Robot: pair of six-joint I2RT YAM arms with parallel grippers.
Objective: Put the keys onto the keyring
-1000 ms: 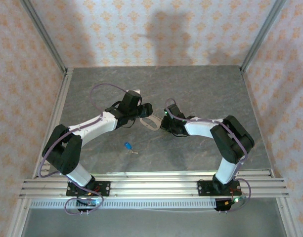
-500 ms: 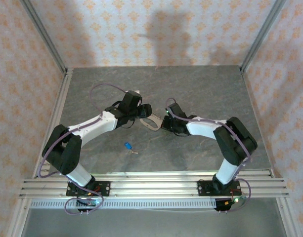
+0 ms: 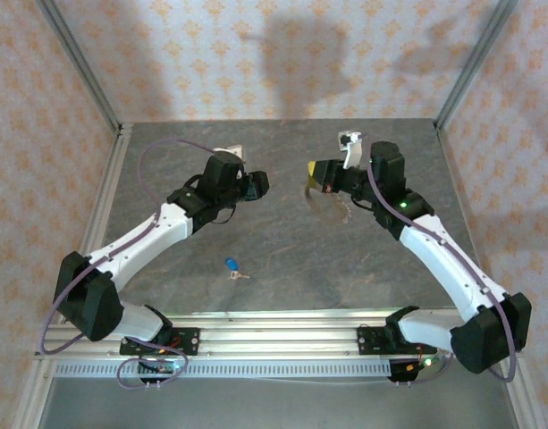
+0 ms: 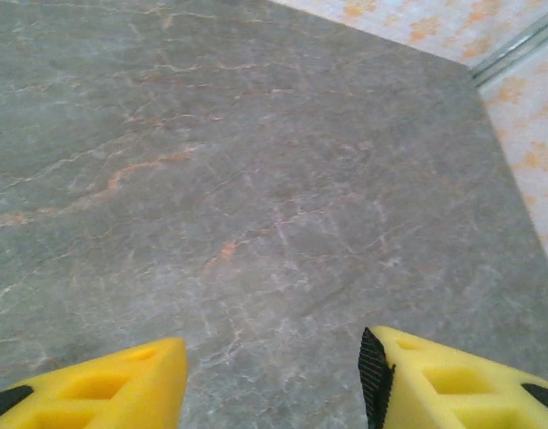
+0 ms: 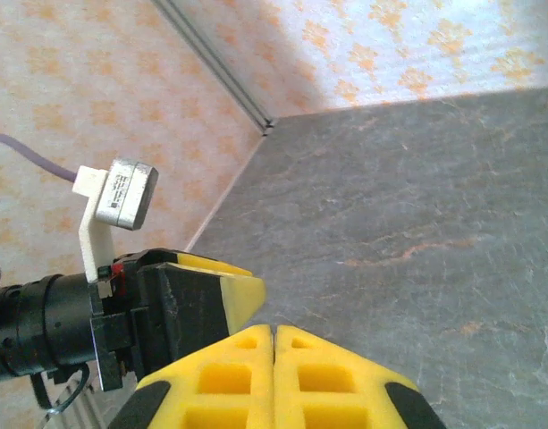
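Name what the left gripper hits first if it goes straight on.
Most likely the bare table top: the left gripper, jaws apart, aims down at it with nothing in the way. Depth is unclear.

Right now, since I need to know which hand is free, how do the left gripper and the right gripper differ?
The left gripper stands open, fingers well apart; the right gripper is shut, pads pressed together. The left gripper holds nothing, while the keyring appears to hang from the right gripper. Both have yellow fingers and face each other above the far half of the table.
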